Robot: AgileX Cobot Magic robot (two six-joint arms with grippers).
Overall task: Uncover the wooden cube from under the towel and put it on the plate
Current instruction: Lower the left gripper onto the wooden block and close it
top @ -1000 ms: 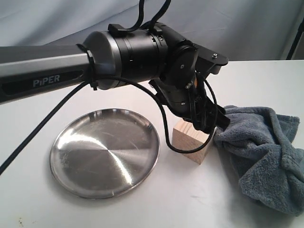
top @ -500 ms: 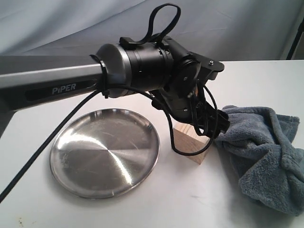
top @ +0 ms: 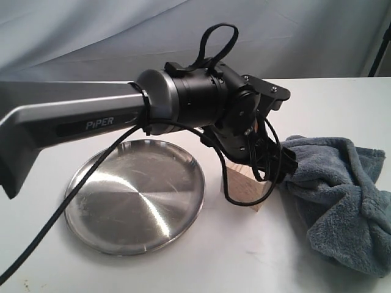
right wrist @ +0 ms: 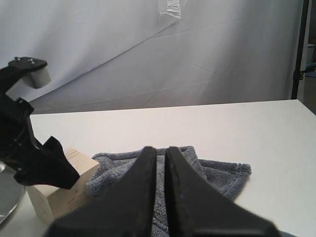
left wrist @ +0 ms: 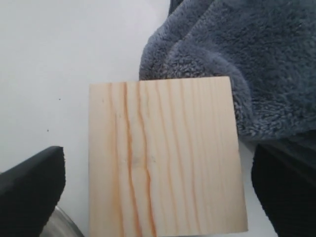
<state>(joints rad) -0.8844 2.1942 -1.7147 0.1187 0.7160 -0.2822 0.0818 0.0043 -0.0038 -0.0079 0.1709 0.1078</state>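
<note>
**Jaws Spread Wide Over the Bared Cube**

The jaws of the left gripper [left wrist: 157,190] were spread wide, with one finger set on either side of the wooden cube [left wrist: 165,158]; neither was seen to touch it. The cube lay uncovered on the white table [top: 232,256], between the plate and the towel, with nothing on top of it. For a sound grip, the fingers would best be lowered squarely along two opposite faces and closed evenly, so that the block is neither twisted nor tipped. The towel [left wrist: 237,54] was pressed against one edge of the cube and bulged close to one finger. A fold could be pinched along with the wood if the descent were not kept clear of it. A black cable [top: 223,186] was looped down from the wrist in front of the cube and might be snagged. Just beside the cube, the plate [top: 122,207] stood empty. Farther off, the right gripper [right wrist: 160,165] was pointed toward the towel, its jaws all but closed on nothing, before a pale cloth backdrop [right wrist: 197,59].
</note>
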